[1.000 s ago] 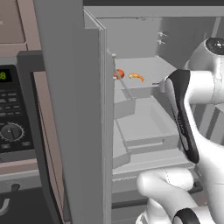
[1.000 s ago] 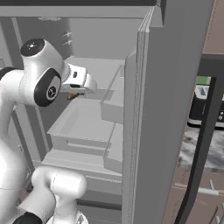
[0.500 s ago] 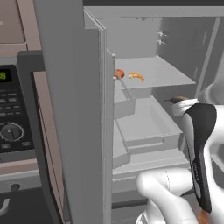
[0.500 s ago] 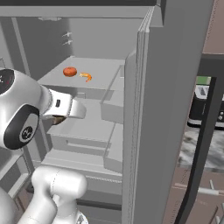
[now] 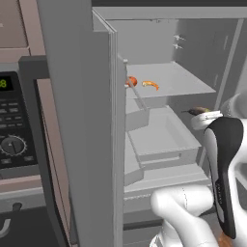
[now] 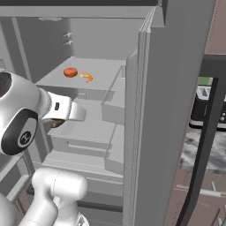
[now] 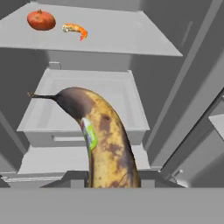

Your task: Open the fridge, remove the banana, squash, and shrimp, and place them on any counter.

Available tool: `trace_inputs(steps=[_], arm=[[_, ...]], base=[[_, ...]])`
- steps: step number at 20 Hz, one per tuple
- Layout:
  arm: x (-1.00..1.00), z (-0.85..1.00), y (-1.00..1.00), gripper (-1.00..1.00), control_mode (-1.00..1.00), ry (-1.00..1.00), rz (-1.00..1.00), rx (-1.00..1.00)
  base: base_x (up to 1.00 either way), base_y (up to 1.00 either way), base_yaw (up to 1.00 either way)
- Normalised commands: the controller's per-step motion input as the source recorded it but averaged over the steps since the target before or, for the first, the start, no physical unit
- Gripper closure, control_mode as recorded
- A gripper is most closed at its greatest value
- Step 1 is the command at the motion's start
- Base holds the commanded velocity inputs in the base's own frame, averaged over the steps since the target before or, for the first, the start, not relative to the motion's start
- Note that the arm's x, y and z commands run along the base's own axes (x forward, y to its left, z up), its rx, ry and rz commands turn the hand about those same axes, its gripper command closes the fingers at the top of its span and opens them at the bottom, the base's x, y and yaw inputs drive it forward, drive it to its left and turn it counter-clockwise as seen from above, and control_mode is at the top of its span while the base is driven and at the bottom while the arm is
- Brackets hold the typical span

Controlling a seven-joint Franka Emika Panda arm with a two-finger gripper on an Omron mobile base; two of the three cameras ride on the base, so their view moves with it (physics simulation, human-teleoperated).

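The fridge (image 5: 82, 120) stands open, its shelf (image 7: 131, 35) bearing the squash (image 7: 41, 20), a round orange-red thing, and the small orange shrimp (image 7: 75, 29) beside it. Both also show on the shelf as the squash (image 5: 132, 81) with the shrimp (image 5: 150, 85), and the squash (image 6: 70, 72) with the shrimp (image 6: 86, 77). My gripper (image 7: 109, 177) is shut on the banana (image 7: 105, 144), a brown-spotted yellow fruit that points toward the fridge drawer. The gripper (image 5: 200, 112) hangs in front of the drawers, below shelf level; the banana's dark end (image 6: 56, 123) pokes out under the hand.
An open grey drawer (image 7: 87, 100) sits under the shelf. The left fridge door (image 5: 96, 144) and right door (image 6: 150, 110) flank the opening. A black oven panel (image 5: 14, 140) is at left. A marbled counter (image 6: 198, 145) with a black appliance (image 6: 204, 110) lies to the right.
The hand has drawn back out of the fridge and come down from shelf height to drawer level, carrying the banana. Squash and shrimp have stayed on the shelf.
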Motion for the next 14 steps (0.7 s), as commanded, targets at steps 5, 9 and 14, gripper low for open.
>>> trace_inputs(steps=[5,9,14], arm=[[0.00,0.00,0.00,1.00,1.00,0.00,0.00,0.00],[0.00,0.00,0.00,1.00,1.00,0.00,0.00,0.00],[0.00,0.00,0.00,1.00,1.00,0.00,0.00,0.00]], base=[[-0.18,0.00,0.00],[-0.74,0.00,0.00],[-0.78,0.00,0.00]])
